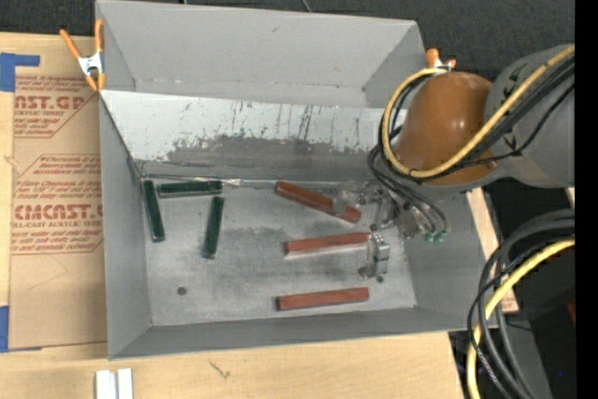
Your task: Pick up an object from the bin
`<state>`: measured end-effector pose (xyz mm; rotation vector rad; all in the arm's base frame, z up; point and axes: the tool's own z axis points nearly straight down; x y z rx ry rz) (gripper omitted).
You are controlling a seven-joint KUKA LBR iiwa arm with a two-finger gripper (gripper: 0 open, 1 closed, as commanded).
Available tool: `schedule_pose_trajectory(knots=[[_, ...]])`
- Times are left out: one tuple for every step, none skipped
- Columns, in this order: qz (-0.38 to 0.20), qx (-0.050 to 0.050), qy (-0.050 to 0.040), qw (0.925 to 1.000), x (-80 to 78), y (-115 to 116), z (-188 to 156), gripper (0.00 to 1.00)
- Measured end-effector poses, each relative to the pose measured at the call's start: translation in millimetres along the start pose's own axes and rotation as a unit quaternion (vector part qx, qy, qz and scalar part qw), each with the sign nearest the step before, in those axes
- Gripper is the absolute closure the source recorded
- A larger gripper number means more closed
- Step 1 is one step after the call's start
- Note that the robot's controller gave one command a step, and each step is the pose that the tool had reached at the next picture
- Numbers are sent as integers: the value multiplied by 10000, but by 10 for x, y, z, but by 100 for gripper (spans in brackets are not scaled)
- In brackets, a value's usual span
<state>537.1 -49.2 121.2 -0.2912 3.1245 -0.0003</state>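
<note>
Stands with fingers (377, 263) parted and clamped on nothing: 1 metal tip low beside the floor, the other up by the near end of the upper bar. Puts the gripper (370, 235) astride the right end of the middle red-brown bar (324, 245), which lies flat and almost level across the right half of the bin (252, 117), seemingly between the tips but not yet pinched. Looks like a pose chosen to take the bar across its narrow width, near 1 end, since a long flat piece offers no other bite from above.

Leaves 2 more bars of the same kind close by: the upper red-brown bar (306, 197), tilted down toward the gripper and just beside its upper tip, and the lower red-brown bar (322, 300), lying apart near the front wall. Risks nudging the upper one on closing, judging by how near it sits.

Keeps 3 dark green bars well clear on the left: 1 upright green bar (152, 210), 1 level green bar (190, 188) along the back edge of the floor, 1 slanted green bar (213, 227).

Comes in from the right under the orange cover (447, 121), with yellow and black cables (400, 112) looped around it.

Calls next, probably, for closing on the middle bar and lifting straight up; an end grip may let the far end sag or swing.
</note>
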Motion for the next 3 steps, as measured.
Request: schedule_pose_trajectory(knots=[[1579,-3,20,9875,88,-9,520,100],[1578,-3,20,9875,88,-9,520,100],[1653,-2,20,9862,208,-293,-790,100]])
